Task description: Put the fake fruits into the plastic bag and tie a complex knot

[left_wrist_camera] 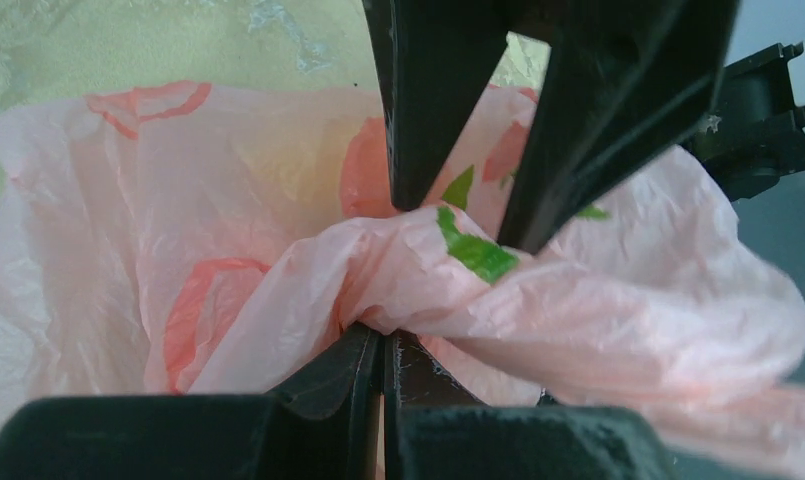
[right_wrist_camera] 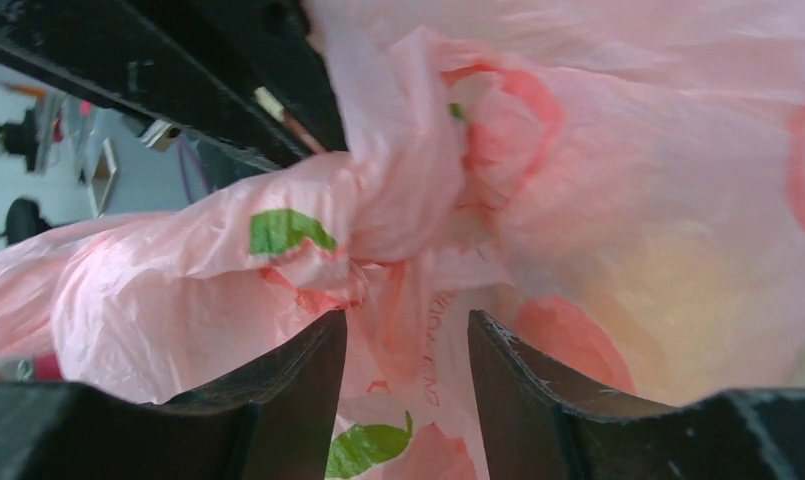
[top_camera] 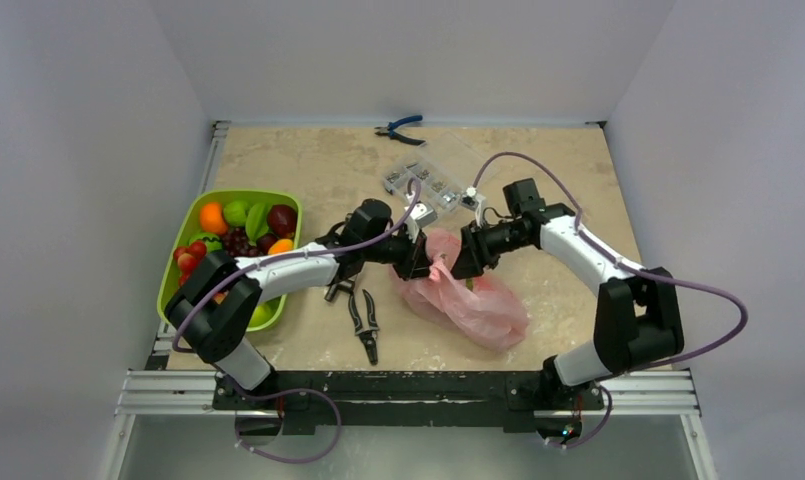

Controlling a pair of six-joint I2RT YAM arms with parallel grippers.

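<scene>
Left of plastic bag (top_camera: 473,300): pliers (top_camera: 364,322) block me (lying just beside it).
Behind: parts box (top_camera: 433,180) crowds me.
Right: open table (top_camera: 568,290); I pass.

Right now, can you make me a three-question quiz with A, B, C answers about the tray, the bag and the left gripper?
1. Where is the tray?
A on the left
B on the far right
C at the far edge

2. What colour is the bag?
A blue
B pink
C black

3. How is the left gripper?
A wide open
B half open, touching nothing
C shut on the bag

Answers:
1 A, the top view shows it on the left side.
2 B, both wrist views show pink film.
3 C, its fingers meet with bag film pinched between them.
</scene>
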